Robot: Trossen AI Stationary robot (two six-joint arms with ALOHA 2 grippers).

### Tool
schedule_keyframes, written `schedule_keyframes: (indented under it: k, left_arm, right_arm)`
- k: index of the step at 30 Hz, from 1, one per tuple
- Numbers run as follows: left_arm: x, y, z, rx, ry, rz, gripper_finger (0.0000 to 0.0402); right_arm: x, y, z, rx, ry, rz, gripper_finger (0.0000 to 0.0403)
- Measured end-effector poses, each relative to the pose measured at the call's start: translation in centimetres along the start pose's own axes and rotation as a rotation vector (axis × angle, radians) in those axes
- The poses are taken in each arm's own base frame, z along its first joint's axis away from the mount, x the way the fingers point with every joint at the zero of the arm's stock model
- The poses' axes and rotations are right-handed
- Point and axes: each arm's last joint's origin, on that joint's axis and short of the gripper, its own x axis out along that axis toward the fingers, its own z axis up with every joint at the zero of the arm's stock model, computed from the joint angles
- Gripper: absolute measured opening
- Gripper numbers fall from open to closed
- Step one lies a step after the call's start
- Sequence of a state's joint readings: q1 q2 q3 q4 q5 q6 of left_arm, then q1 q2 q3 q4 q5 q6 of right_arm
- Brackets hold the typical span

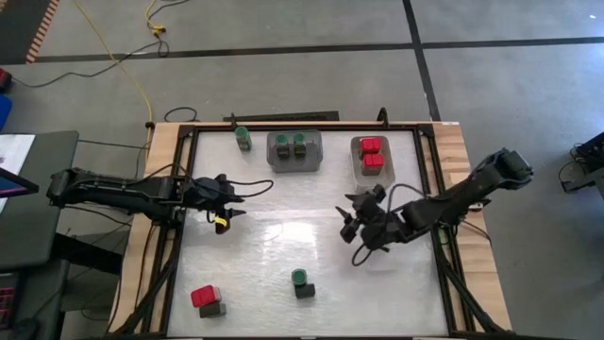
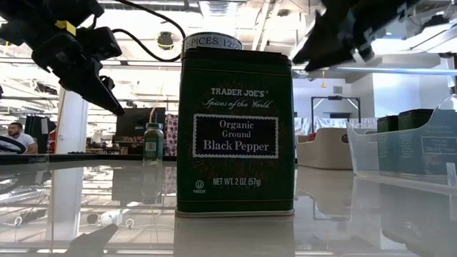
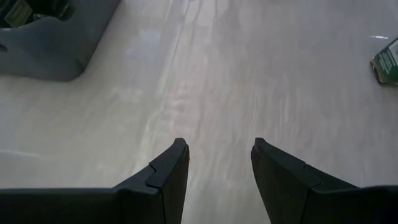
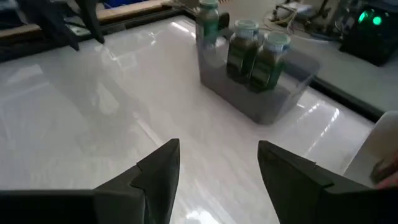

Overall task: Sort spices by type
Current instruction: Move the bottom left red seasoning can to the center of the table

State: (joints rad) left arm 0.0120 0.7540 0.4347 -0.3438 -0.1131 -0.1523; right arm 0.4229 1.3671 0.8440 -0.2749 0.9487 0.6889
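Both grippers hover open and empty over the bare middle of the table [image 1: 283, 236], with open surface between them. Ahead of the right gripper [image 1: 351, 222] a grey tray [image 1: 294, 151] holding two green-lidded jars [image 4: 258, 56] blocks passage; a lone green-lidded jar [image 1: 243, 138] stands just beyond it. Toward the near edge of the table, the black pepper tin [image 1: 303, 283] and a red-topped box [image 1: 206, 297] stand well apart, leaving a wide lane.
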Motion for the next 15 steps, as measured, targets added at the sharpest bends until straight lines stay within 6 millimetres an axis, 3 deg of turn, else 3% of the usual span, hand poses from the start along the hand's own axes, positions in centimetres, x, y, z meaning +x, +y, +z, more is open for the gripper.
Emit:
schedule_keyframes:
  k: [6,15]
  left_arm:
    - [0.0,0.0,-0.1,-0.040,0.005,0.001,0.0180]
    - [0.0,0.1,-0.1,-0.068,0.001,0.044,0.0271]
  right_arm:
    - [1.0,1.0,-1.3,0.030,0.020,-0.013,0.0244]
    - [0.4,0.7,-0.8,-0.009,0.012,0.003,0.0244]
